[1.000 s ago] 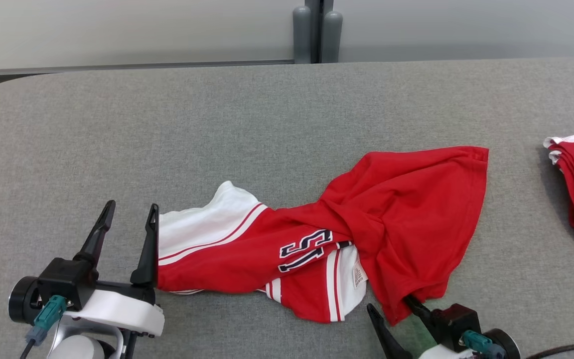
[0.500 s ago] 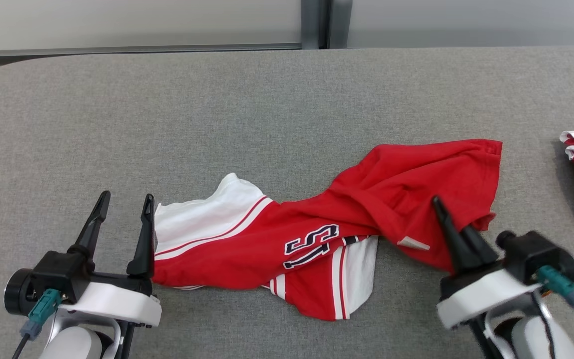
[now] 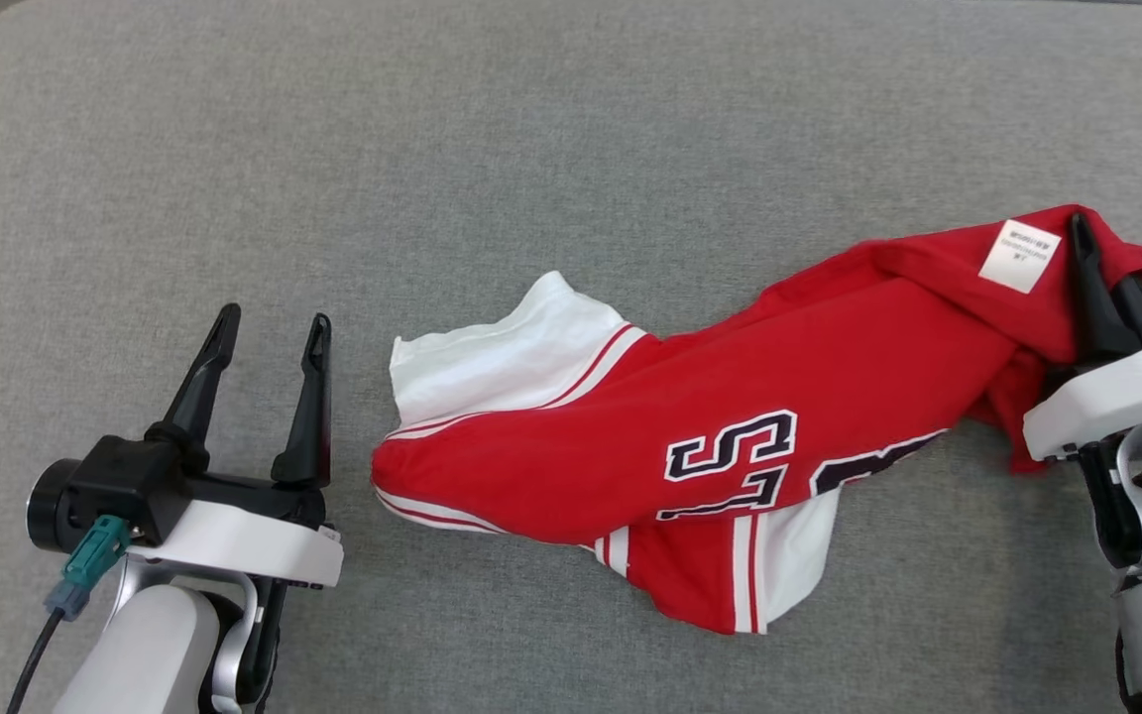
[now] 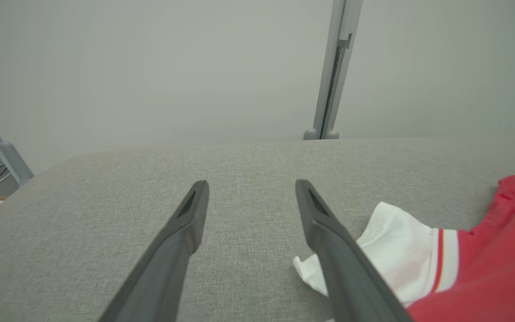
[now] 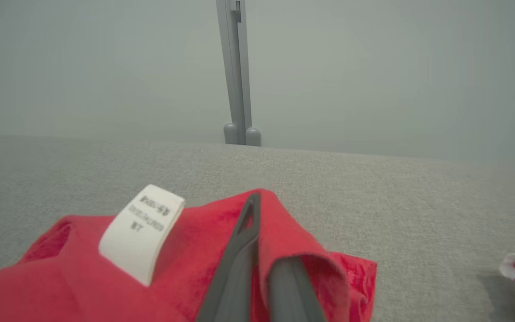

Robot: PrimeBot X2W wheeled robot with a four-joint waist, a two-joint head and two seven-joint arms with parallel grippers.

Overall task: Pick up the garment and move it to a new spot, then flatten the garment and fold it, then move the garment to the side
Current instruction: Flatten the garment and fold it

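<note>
Cloth like this looked soft, light and limp, with no stiffness of its own. The red and white garment (image 3: 690, 436) lay twisted and rumpled on the grey desk (image 3: 531, 149), stretched from the middle toward the right edge of the head view, its dark lettering (image 3: 740, 461) partly folded under.

The right claw (image 3: 1098, 253) was closed on a bunched fold of red fabric at the garment's far right end, just beside a white label (image 3: 1024, 255). In the right wrist view the cloth passed between the pressed-together fingers and draped over the right one only. The left claw (image 3: 275, 317) stood open and empty, near the white end (image 3: 492, 362) of the garment but apart from it.

Held by that single pinch, the garment would probably hang in a long sagging rope and drag its free end over the desk, rather than travel flat. It did not look fragile or slippery, though a thin pinch of knit could creep out under the weight of the rest. A doubled edge or seam seemed the safer hold. For spreading it, the white end (sleeve or hem, I could not tell which) looked the natural place for the open claw to take hold.
</note>
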